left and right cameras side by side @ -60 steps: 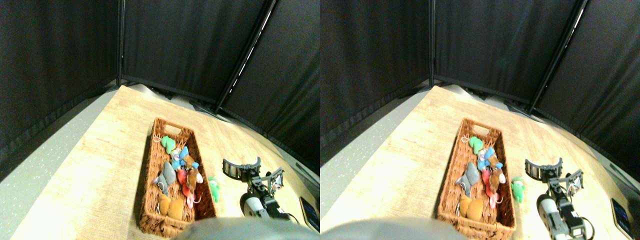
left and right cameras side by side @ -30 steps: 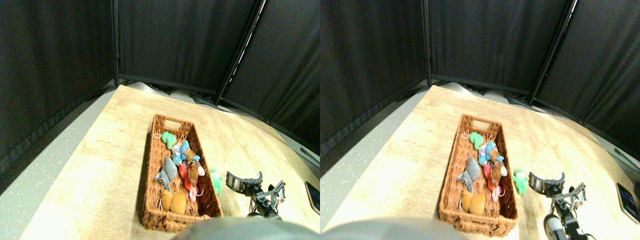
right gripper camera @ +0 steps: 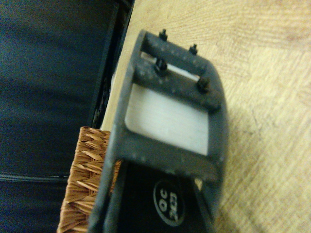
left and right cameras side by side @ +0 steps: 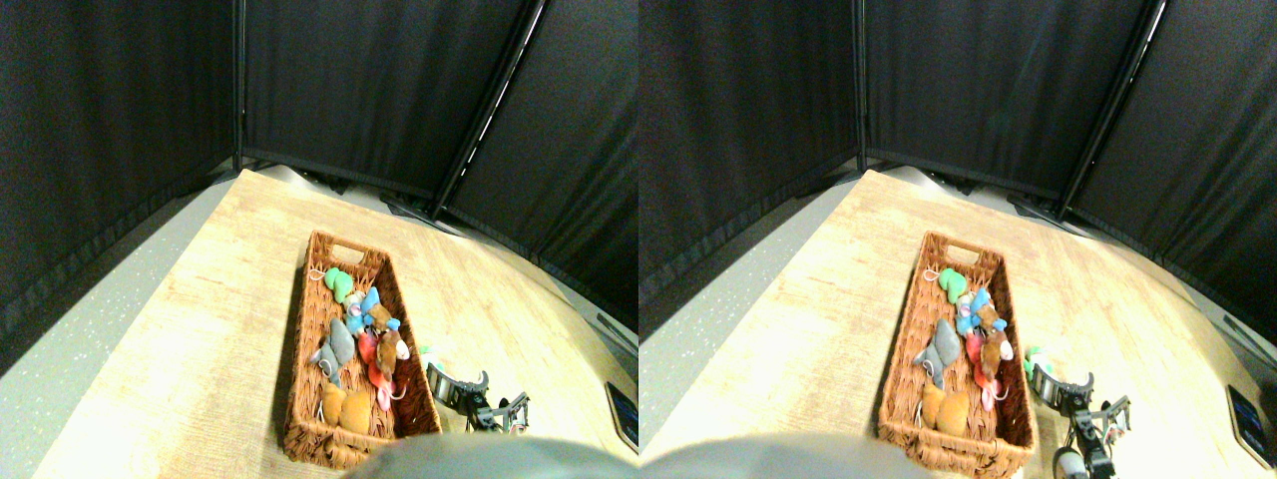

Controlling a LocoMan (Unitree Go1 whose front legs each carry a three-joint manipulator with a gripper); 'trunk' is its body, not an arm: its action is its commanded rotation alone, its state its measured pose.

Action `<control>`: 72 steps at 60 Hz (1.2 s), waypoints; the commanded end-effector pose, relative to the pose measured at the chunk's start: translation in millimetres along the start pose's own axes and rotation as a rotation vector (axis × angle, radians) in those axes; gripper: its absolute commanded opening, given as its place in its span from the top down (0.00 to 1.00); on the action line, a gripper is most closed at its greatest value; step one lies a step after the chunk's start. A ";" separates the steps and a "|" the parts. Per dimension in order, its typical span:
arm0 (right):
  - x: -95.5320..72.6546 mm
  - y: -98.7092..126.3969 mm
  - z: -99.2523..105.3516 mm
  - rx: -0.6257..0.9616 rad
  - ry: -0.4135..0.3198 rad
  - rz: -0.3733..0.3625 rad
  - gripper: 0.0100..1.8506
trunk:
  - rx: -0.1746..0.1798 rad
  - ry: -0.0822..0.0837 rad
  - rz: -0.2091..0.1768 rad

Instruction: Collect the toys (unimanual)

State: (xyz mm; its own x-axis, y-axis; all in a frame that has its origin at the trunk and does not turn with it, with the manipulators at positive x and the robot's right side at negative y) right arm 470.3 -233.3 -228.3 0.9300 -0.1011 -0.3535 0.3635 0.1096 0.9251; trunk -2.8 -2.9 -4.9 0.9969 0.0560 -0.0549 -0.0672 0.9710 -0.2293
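Observation:
Several toys lie in a brown wicker basket (left and right cameras side by side: pixel 301 329): a green one (left and right cameras side by side: pixel 338 284) at the far end, then blue (left and right cameras side by side: pixel 365 305), grey (left and right cameras side by side: pixel 337 349), red (left and right cameras side by side: pixel 370 367), brown (left and right cameras side by side: pixel 390 345) and orange-tan (left and right cameras side by side: pixel 344 407) near the front. Another green toy (left and right cameras side by side: pixel 428 352) lies on the table just right of the basket, partly hidden behind my gripper. My right gripper (left and right cameras side by side: pixel 479 397) is open, low over the table close in front of that toy, nothing between its jaws. In the wrist view the dark jaw frame (right gripper camera: pixel 170 121) sits beside the basket's corner (right gripper camera: pixel 85 184).
The wooden table (left and right cameras side by side: pixel 229 299) runs left to a grey floor strip (left and right cameras side by side: pixel 70 339). Black curtains (left and right cameras side by side: pixel 369 90) close off the back and sides. A dark flat device (left and right cameras side by side: pixel 621 404) lies at the right edge.
My right gripper has moved left and down in the view, closing on the loose green toy beside the basket. The camera view has also shifted a little. The toys have not moved.

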 end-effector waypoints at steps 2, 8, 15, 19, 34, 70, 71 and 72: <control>6.8 2.1 1.6 -0.008 -0.017 0.029 0.50 | -0.022 0.008 0.017; 11.8 1.1 -1.3 0.000 0.017 -0.007 0.51 | -0.026 0.006 0.021; 15.8 -2.4 -6.4 0.017 0.027 -0.018 0.52 | -0.030 0.005 0.025; 17.7 -4.3 -8.2 0.013 0.025 -0.026 0.52 | -0.032 0.008 0.027; 28.5 -15.9 -15.7 0.030 0.056 -0.069 0.51 | -0.035 0.012 0.037; 23.9 11.8 -12.0 -0.068 -0.093 0.020 0.92 | -0.023 0.008 0.026; 23.9 12.9 -11.8 -0.070 -0.091 0.022 0.92 | -0.023 0.008 0.026; 23.8 14.9 -11.3 -0.071 -0.088 0.026 0.92 | -0.023 0.008 0.026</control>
State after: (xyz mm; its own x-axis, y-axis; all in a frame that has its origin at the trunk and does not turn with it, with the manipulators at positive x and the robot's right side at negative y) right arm 494.0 -222.3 -238.3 0.9103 -0.1915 -0.3670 0.3987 0.1669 0.9018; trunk -4.2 -2.0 -4.6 0.9961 0.0708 -0.0524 -0.0816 0.9659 -0.2458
